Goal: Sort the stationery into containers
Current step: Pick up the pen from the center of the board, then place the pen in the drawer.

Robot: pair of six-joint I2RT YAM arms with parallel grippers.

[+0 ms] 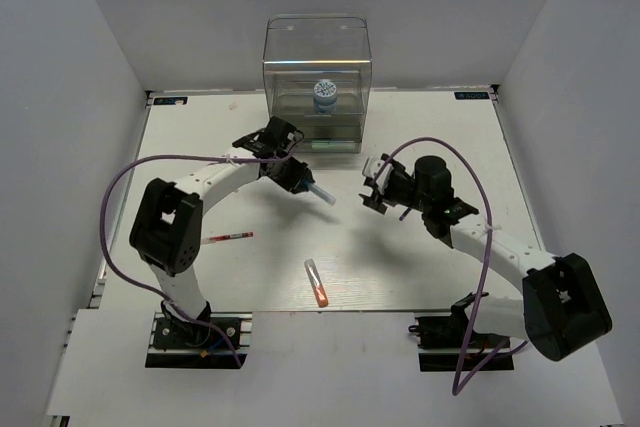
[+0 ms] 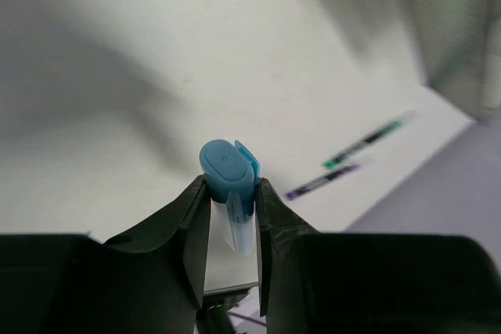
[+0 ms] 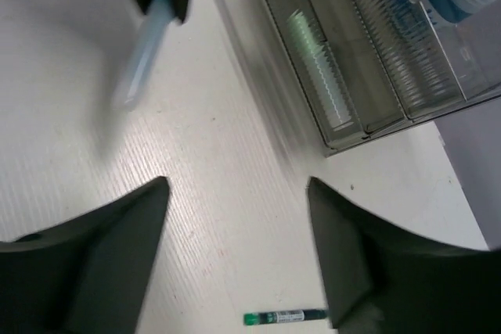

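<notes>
Left gripper [image 1: 297, 178] clamps the light-blue marker [image 1: 318, 192] just before the front edge of the drawer unit [image 1: 317, 97] (tip angled toward mid-table). Right gripper [image 1: 371, 190], spread wide and holding nothing, hangs over the table [image 1: 450, 137] right of centre.

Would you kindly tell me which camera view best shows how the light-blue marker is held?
Left wrist: the light-blue marker sits close up, its cap end clamped in the left gripper. Top external shows the whole marker, small, jutting from that gripper. Right wrist shows only a blurred barrel at upper left.
</notes>
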